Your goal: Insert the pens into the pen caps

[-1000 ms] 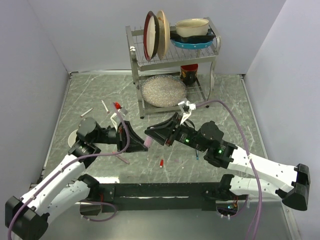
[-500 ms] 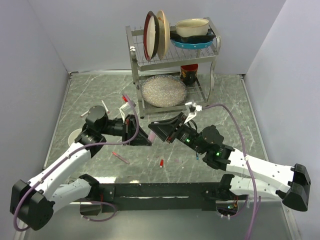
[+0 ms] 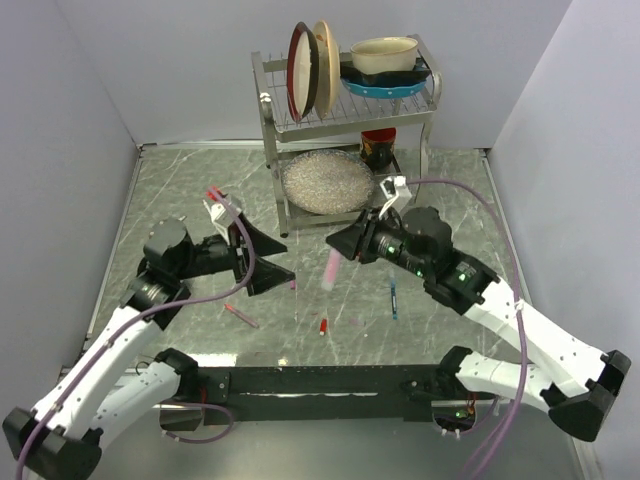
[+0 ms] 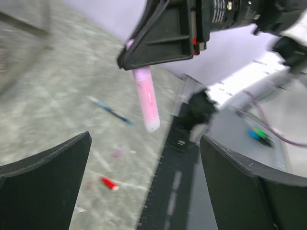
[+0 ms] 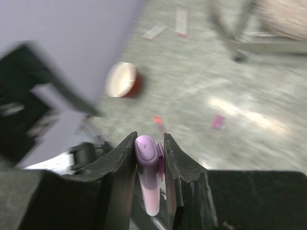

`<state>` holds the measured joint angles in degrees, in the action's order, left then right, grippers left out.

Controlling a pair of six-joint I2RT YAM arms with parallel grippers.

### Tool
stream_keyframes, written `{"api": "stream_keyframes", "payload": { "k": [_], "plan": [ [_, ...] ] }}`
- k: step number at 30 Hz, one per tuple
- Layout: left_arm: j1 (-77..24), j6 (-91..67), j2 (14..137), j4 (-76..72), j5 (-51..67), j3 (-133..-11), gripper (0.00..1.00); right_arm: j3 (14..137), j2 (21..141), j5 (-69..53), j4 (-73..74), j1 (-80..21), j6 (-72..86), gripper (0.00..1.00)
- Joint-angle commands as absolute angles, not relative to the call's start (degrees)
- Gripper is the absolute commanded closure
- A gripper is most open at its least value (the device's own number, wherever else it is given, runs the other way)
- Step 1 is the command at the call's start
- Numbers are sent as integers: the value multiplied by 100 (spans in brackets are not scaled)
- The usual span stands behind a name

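Observation:
My right gripper (image 3: 338,248) (image 5: 149,142) is shut on a wide pale pink pen (image 3: 329,270) (image 5: 152,191) (image 4: 146,98). The pen hangs blunt end down above the table, with a purple cap (image 5: 147,149) on its top end between the fingers. My left gripper (image 3: 280,262) (image 4: 145,140) stands wide open a little to the left of that pen, holding nothing. On the table lie a blue pen (image 3: 393,298) (image 4: 110,110), a red cap (image 3: 323,325) (image 4: 109,183), a magenta cap (image 5: 217,121) (image 4: 116,154) and a slim reddish-pink pen (image 3: 240,315). Two white pens (image 5: 181,21) lie farther back.
A metal dish rack (image 3: 340,130) with plates and bowls stands at the back centre. A small round bowl (image 5: 122,79) sits at the left, hidden under my left arm in the top view. Grey walls close in both sides.
My left gripper has opened wide and pulled back left, away from the pink pen. The right gripper has moved right and back, keeping the pen.

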<state>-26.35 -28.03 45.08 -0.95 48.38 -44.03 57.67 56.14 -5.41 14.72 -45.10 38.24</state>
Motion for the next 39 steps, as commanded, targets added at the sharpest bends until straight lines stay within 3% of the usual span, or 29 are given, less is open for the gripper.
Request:
{"api": "stream_keyframes", "payload": {
  "k": [1, 8, 18, 22, 26, 39],
  "plan": [
    [-2663, -2336, 4044, 467, 3422, -4238, 1, 6012, 6213, -492, 3049, -4000, 3393, 100],
    [-2663, -2382, 3762, 879, 2041, -4210, 0, 5634, 7452, -510, 3471, -3262, 3129, 100],
    [-2663, -2276, 3305, 1037, 1327, -4113, 1, 6038, 9349, -325, 3313, -2594, 2944, 100],
    [-2663, -2276, 3287, 993, 1415, -4087, 1, 6293, 9825, -308, 3392, -2540, 2874, 96],
    [-2663, -2268, 3296, 1011, 1415, -4105, 1, 6258, 10107, -36, 3507, -2540, 2935, 85],
    [-2663, -2233, 3349, 1081, 1187, -4113, 1, 6425, 10292, 141, 3612, -2540, 2901, 62]
  ]
}}
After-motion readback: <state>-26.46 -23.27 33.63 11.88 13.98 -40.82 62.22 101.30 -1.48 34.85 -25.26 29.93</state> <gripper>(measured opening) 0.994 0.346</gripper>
